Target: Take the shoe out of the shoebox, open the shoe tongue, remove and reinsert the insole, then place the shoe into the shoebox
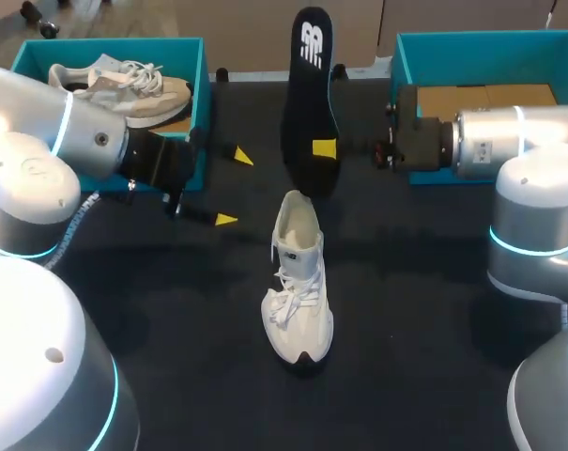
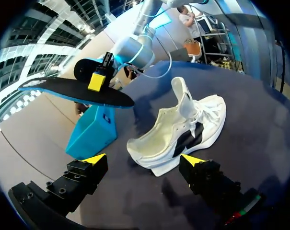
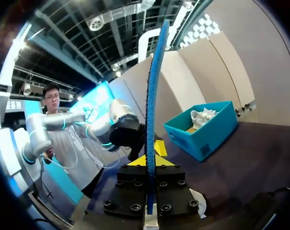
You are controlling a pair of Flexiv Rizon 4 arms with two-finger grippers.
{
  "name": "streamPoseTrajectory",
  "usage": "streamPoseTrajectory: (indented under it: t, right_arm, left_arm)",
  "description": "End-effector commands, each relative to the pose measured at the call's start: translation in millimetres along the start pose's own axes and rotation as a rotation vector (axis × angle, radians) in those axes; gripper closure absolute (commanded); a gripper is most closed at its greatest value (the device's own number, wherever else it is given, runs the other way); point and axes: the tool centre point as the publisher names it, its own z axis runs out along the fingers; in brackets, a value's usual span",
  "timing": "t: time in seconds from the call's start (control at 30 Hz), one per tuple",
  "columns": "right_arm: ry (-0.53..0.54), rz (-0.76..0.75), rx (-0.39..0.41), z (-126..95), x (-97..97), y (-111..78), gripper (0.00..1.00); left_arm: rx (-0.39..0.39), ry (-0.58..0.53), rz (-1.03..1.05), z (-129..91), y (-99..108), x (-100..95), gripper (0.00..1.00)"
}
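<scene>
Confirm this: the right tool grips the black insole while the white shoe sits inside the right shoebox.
Not quite. The white shoe stands on the open table, as the head view shows. The right tool does grip the black insole.

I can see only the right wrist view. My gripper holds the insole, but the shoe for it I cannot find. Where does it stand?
Observer: The white shoe stands upright in the middle of the table, its heel end pointing toward the insole that the right gripper holds.
Operator: Is the tongue already open?
Observer: Yes. In the left wrist view the tongue stands straight up and the opening is wide.
Operator: And the left gripper, does it touch the shoe?
Observer: No. The left gripper is open and empty, beside the shoe and apart from it.
</scene>
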Motion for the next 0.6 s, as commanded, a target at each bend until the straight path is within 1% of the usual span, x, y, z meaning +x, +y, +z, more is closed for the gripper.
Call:
streamPoseTrajectory:
  t: [0.03,0.5,0.57,0.6]
  right_arm:
    - [0.000,0.015,0.010,3.9,-7.6,-4.3,1.00]
    - [0.000,0.015,0.010,3.9,-7.6,-4.3,1.00]
    - [0.005,-0.007,0.000,3.1,-9.3,-7.4,1.00]
    - [-0.009,-0.020,0.003,2.7,-10.2,-9.9,1.00]
  left_arm:
    - [-0.003,-0.006,0.000,4.6,0.5,2.3,0.00]
    - [-0.003,-0.006,0.000,4.6,0.5,2.3,0.00]
    - [-0.009,0.021,-0.003,4.4,-2.3,2.9,0.00]
    - [-0.015,0.041,-0.015,4.0,-2.8,3.5,0.00]
